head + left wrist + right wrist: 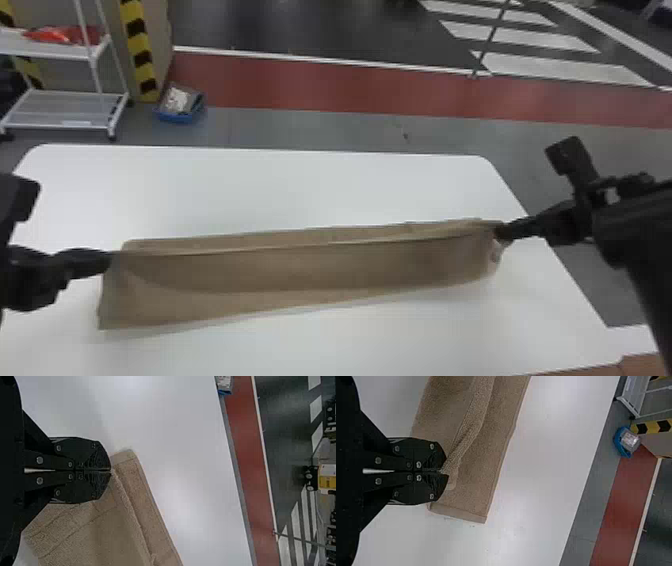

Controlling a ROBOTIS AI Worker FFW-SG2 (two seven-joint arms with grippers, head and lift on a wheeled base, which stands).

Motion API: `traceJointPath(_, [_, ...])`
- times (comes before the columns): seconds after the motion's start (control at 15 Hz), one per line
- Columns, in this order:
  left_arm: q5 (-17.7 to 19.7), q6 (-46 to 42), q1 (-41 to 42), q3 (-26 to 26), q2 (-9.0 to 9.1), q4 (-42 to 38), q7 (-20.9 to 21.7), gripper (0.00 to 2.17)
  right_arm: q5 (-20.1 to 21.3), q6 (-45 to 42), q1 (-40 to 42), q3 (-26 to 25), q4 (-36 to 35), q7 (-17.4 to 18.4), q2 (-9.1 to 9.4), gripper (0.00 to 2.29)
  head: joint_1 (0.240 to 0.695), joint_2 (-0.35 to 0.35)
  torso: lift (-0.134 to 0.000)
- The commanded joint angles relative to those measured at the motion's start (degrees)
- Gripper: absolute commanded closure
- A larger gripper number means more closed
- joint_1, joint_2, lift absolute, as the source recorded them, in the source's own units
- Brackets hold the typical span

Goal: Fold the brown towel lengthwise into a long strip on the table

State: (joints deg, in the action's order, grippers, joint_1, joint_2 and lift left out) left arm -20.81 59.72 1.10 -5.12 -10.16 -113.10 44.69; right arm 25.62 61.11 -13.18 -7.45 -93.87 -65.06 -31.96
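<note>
Left gripper (pixel 111 261) clamps the left end of the towel's held long edge – pinched right at the end, probably so the edge stays straight when carried over. Towel (pixel 280 272) is mid-table, nearer the robot's side of the white table (pixel 280 190). Its upper layer spans taut between both grippers, with a narrow band of the bottom layer lying beyond that edge. Right gripper (pixel 499 231) is clenched on the same edge at the right end, where the cloth bunches a bit at the fingertips. Two end grips look meant to stop the middle sagging or twisting.

Long axis runs left to right across the table, slightly skewed: left end closer to the robot, right end farther off. Strip shape is mostly there. I'd say the lengthwise fold is well along – next is landing the held edge along the far one, then letting go. Risk: bunched right end leaves a crease.
</note>
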Motion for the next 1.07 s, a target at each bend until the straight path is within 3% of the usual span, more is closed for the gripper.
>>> traceJointPath(0.0, [-1.34,0.36,-2.33,1.16,-0.04,2.45,0.04,1.94,2.50,-0.15,-3.35,3.41,3.87,0.02,-0.03,2.11,0.695,-0.206,-0.092])
traceJointPath(0.13, [-1.78,0.53,-3.73,2.22,-0.04,3.94,-0.05,1.94,3.73,-0.50,-4.22,4.90,5.19,0.81,0.23,1.74,0.695,-0.204,-0.092])
traceJointPath(0.2, [-1.95,0.36,-4.09,2.57,0.05,4.56,-0.05,1.94,4.08,-0.68,-4.40,5.61,5.28,1.69,0.41,1.17,0.695,-0.205,-0.092])
traceJointPath(0.27, [-2.30,0.36,-4.35,3.27,0.14,4.82,-0.22,1.94,4.43,-0.68,-4.31,5.96,5.28,3.01,0.67,0.38,0.695,-0.207,-0.092])
traceJointPath(0.33, [-2.57,0.36,-4.44,3.45,0.14,5.09,-0.40,1.94,4.70,-0.33,-4.31,6.13,5.28,4.33,0.76,0.02,0.695,-0.208,-0.092])
traceJointPath(0.53, [-2.66,0.36,-4.96,3.97,0.14,6.14,-1.10,1.94,4.61,0.90,-4.40,6.05,5.28,7.58,0.94,0.02,0.695,-0.217,-0.092])
traceJointPath(0.8, [-2.57,0.01,-4.52,4.06,0.05,6.23,-2.07,1.92,5.05,2.66,-4.31,5.96,5.10,8.55,0.85,0.04,0.695,-0.228,-0.092])
traceJointPath(0.87, [-2.30,-0.35,-4.26,3.97,0.14,6.05,-2.07,1.58,5.14,3.19,-4.31,5.96,5.10,8.55,0.76,0.04,0.695,-0.229,-0.092])
traceJointPath(0.93, [-1.95,-0.87,-3.73,3.80,0.14,5.53,-2.59,0.72,5.14,3.19,-4.31,5.61,5.01,8.63,0.67,0.04,0.695,-0.231,-0.092])
traceJointPath(1.0, [-1.34,-1.05,-3.12,3.53,0.23,5.18,-4.26,0.00,5.14,3.01,-4.31,5.17,5.10,8.63,0.41,0.04,0.695,-0.234,-0.092])
